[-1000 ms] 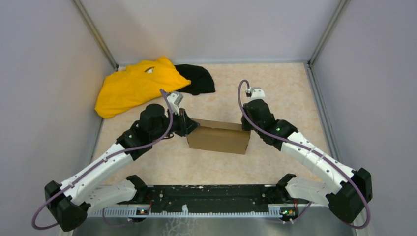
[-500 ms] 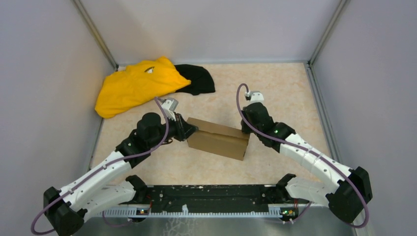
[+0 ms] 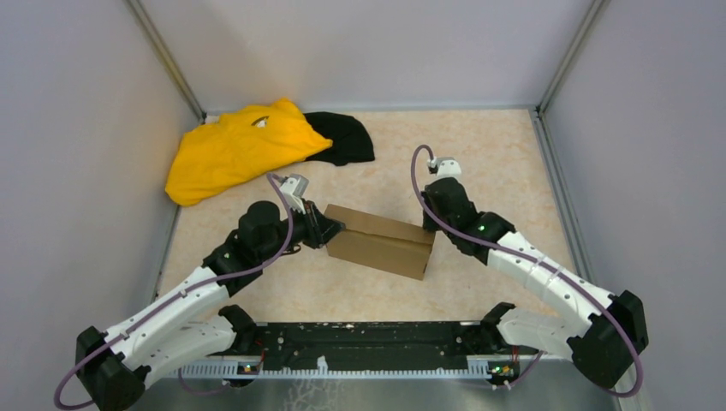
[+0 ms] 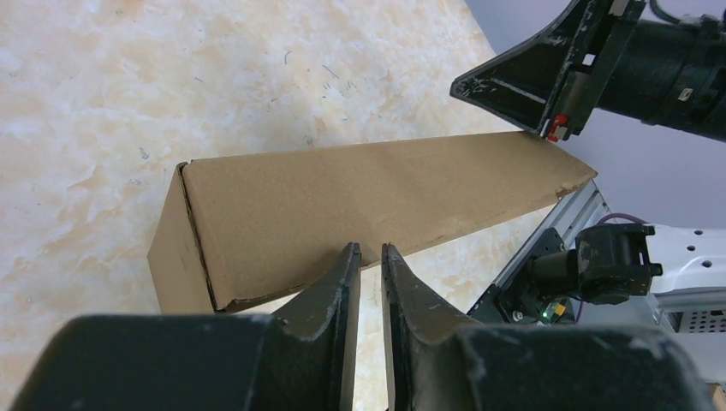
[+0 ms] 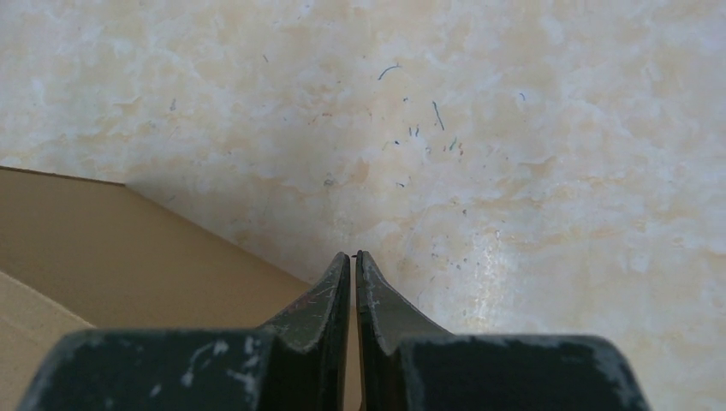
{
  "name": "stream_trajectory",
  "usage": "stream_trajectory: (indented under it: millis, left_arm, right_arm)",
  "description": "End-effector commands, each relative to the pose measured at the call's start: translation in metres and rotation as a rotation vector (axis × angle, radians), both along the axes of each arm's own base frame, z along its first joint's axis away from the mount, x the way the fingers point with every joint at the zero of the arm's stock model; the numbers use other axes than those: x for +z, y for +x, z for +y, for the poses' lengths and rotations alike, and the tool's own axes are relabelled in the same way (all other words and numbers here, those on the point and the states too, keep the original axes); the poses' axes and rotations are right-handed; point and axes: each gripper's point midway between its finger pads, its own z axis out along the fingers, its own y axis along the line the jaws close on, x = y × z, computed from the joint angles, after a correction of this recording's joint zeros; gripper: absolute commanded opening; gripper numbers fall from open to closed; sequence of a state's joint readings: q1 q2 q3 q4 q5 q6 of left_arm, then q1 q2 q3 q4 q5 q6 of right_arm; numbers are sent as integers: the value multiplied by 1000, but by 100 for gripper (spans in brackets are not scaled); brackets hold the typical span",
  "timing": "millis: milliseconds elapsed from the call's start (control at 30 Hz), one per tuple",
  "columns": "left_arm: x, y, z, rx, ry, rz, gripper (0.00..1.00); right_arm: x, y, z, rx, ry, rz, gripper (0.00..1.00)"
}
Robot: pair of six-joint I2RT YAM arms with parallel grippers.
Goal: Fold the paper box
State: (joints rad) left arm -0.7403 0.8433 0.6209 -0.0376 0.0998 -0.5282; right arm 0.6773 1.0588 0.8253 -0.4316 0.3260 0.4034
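Risks, judged from how things lie:
- The paper box (image 3: 381,242) lies skewed on the table (image 3: 479,163), caught endwise between my two grippers. If I press unevenly, I expect it to pivot or skid on the smooth top rather than fold.
- My right gripper (image 3: 428,224) meets it only at a far corner. A point contact like that could slip off or crush the corner.
- My left gripper (image 4: 370,250) sits on a long edge. A hard push there might buckle the panel or spring a tucked flap.

Pose:
- Left arm reaches forward and inward, wrist low, fingers pointing across the box's left end. The jaws are nearly together with a thin slit between them. No cardboard is nipped.
- Right arm reaches in from the other side, elbow bent, fingers angled down at the table beside the box's right end. Its jaws are pressed together and hold nothing.
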Motion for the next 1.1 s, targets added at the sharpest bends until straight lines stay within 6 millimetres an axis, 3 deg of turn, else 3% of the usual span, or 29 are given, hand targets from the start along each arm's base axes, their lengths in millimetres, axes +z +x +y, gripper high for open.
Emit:
stream_trajectory:
  millis: [0, 133, 267, 567, 1067]
  left_arm:
    - [-36, -3, 15, 47, 116, 86, 22]
    - [-38, -1, 16, 63, 127, 101, 23]
    - [-42, 0, 20, 83, 138, 115, 23]
    - [-48, 3, 26, 129, 157, 131, 25]
    - [-70, 11, 23, 164, 184, 192, 25]
  right_arm:
    - [62, 12, -6, -28, 22, -128, 6]
    - [95, 4, -6, 12, 70, -180, 6]
    - [104, -16, 0, 95, 127, -174, 6]
    - [86, -61, 1, 185, 260, -126, 4]
    - [37, -87, 12, 258, 332, -17, 1]
